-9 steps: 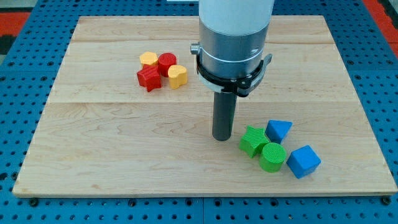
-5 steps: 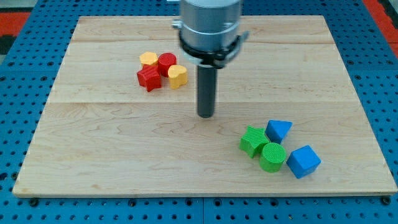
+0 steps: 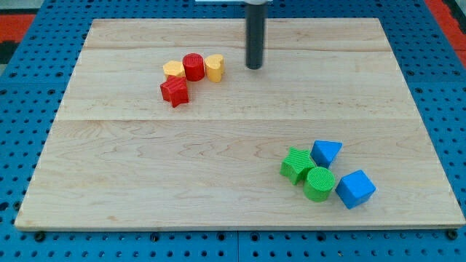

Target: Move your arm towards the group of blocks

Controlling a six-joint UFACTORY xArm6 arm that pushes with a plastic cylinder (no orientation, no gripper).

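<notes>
My tip (image 3: 253, 68) rests on the wooden board (image 3: 145, 182) near the view's top, just right of a group of blocks, with a small gap to the yellow heart (image 3: 214, 67). The group holds the yellow heart, a red cylinder (image 3: 194, 66), another yellow block (image 3: 173, 70) and a red star (image 3: 175, 92). A second group sits at the lower right: a green block (image 3: 296, 164), a green cylinder (image 3: 320, 183), a blue triangular block (image 3: 325, 152) and a blue cube (image 3: 355, 188).
The board lies on a blue perforated table (image 3: 29, 87). Only the dark rod (image 3: 254, 33) of the arm shows, coming down from the view's top edge.
My tip has moved from beside the green and blue group up towards the view's top, ending right of the red and yellow group. The yellow heart now sits higher, beside the red cylinder.
</notes>
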